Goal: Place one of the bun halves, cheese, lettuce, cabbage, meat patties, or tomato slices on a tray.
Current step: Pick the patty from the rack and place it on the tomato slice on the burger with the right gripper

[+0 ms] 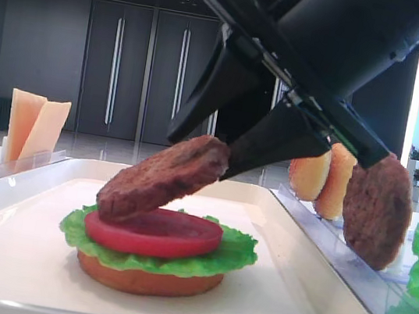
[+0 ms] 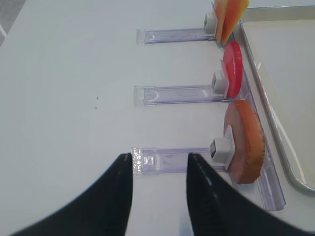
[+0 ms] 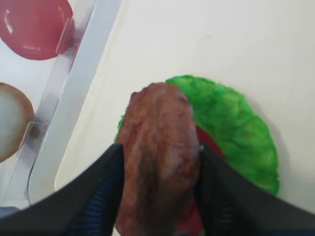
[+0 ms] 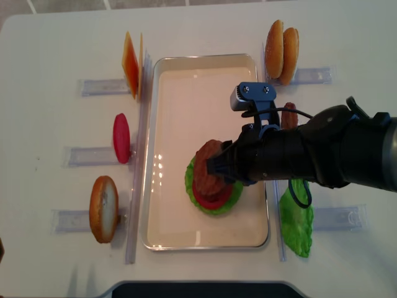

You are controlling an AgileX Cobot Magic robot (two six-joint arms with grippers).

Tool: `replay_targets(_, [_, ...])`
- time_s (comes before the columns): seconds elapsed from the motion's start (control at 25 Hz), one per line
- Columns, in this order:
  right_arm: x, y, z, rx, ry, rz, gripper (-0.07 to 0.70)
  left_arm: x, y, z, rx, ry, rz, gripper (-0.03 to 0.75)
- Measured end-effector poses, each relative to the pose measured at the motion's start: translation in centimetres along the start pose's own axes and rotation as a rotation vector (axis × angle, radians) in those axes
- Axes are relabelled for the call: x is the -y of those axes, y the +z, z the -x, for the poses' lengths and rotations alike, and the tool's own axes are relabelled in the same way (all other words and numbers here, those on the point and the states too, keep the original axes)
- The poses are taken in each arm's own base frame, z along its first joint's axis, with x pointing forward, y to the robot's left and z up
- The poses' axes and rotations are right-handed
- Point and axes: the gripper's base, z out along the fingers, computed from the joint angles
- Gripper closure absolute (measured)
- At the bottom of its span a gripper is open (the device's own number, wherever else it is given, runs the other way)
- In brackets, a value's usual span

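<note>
White tabletop with tray [image 4: 162, 205]; patty [image 1: 164, 175] poised over the stack.

Your right gripper [image 3: 160, 169] has a jaw on each side of the patty, which hangs tilted, its low edge touching the tomato slice [image 1: 152, 231] that tops the lettuce [image 1: 237, 249] and bun base [image 1: 147, 278] in the tray. Whether those jaws yet grip or have let go you cannot tell. Your left gripper [image 2: 158, 174] waits half open and empty, outside the tray beside a rack [image 2: 170, 156]. The placing step is in hand; next, spread the jaws fully so the patty drops flat onto the tomato, then lift straight off without dragging the stack.
</note>
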Motion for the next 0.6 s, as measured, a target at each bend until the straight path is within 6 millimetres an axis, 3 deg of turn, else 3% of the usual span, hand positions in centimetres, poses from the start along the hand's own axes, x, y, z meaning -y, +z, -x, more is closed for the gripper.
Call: replay_targets(0.6, [-1.2, -3.5, 1.4, 0.108, -0.110, -0.019, 0.273, 0.0, 0.0, 0.0, 0.000, 0.000, 0.000, 0.433])
